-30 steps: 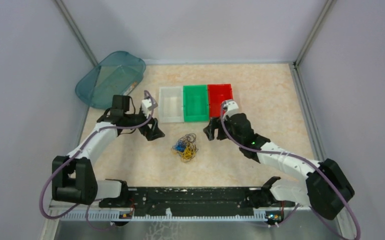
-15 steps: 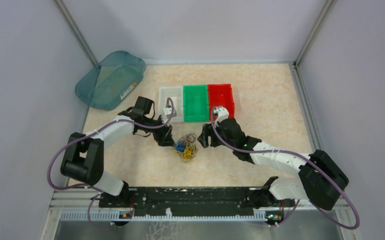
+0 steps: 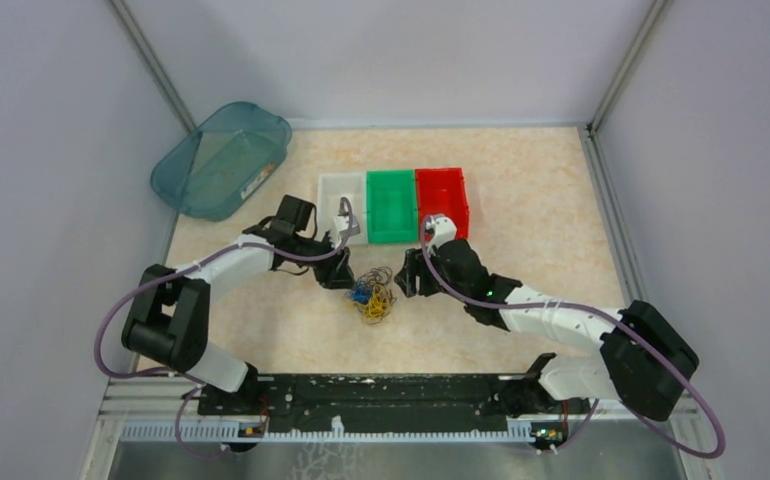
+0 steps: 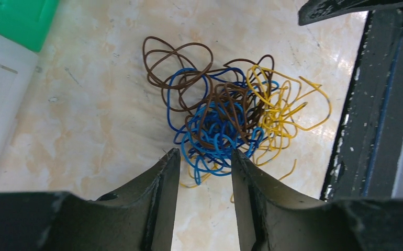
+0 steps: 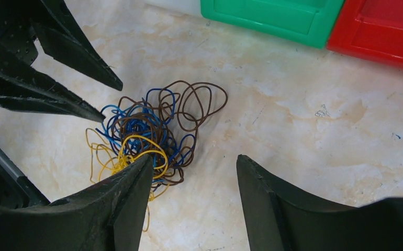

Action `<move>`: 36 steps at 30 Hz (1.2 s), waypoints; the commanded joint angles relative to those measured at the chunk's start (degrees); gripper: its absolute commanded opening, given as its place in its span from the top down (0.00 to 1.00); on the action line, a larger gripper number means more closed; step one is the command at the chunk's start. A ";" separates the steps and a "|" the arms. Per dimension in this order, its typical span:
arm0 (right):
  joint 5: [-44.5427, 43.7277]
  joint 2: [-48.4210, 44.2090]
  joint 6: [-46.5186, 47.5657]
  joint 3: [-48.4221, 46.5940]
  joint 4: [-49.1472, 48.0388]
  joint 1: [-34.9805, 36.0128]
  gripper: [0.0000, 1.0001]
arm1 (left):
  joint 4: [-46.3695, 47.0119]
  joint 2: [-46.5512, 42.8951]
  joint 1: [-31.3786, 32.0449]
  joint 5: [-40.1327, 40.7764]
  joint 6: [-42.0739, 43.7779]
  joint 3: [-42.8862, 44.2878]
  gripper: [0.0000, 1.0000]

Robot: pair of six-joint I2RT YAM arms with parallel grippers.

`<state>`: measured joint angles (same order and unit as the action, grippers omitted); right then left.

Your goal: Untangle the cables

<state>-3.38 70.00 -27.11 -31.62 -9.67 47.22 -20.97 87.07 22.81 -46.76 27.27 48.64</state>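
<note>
The cables (image 3: 371, 293) lie in one tangle of blue, yellow and brown strands on the tabletop (image 3: 521, 240), in front of the bins. My left gripper (image 3: 339, 275) is at the tangle's left edge. In the left wrist view it (image 4: 204, 152) is open with a narrow gap, and a blue loop of the cables (image 4: 225, 115) reaches between its tips. My right gripper (image 3: 408, 275) is at the tangle's right side. In the right wrist view it (image 5: 194, 157) is open wider, one fingertip over the yellow strands of the cables (image 5: 147, 130), and bare table lies between its fingers.
A white bin (image 3: 341, 205), a green bin (image 3: 391, 205) and a red bin (image 3: 443, 195) stand in a row just behind the tangle. A teal plastic container (image 3: 223, 158) leans at the back left corner. A black rail (image 3: 381, 390) runs along the near edge.
My left arm swung in from the left to the tangle's edge and its jaws narrowed. My right gripper moved left up to the tangle and closed a little.
</note>
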 commanded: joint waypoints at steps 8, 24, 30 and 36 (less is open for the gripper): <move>-2.57 -3.49 -0.64 -1.54 -1.14 2.07 0.42 | 5.52 -2.04 0.46 5.04 -2.11 -1.87 0.67; -3.96 -4.38 -0.79 -2.53 -0.26 3.69 0.42 | 8.45 -3.42 1.19 7.24 -4.39 -4.84 0.63; -4.16 -4.33 -1.08 -2.88 -0.41 4.07 0.45 | 8.93 -4.56 1.60 9.67 -3.45 -4.12 0.84; -3.92 -3.92 -1.16 -3.68 -0.96 4.11 0.46 | 7.57 -5.73 1.95 9.75 -1.91 -4.43 0.93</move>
<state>-6.57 67.18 -27.70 -31.77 -8.82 50.52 -13.41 82.70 24.14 -37.43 24.14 44.29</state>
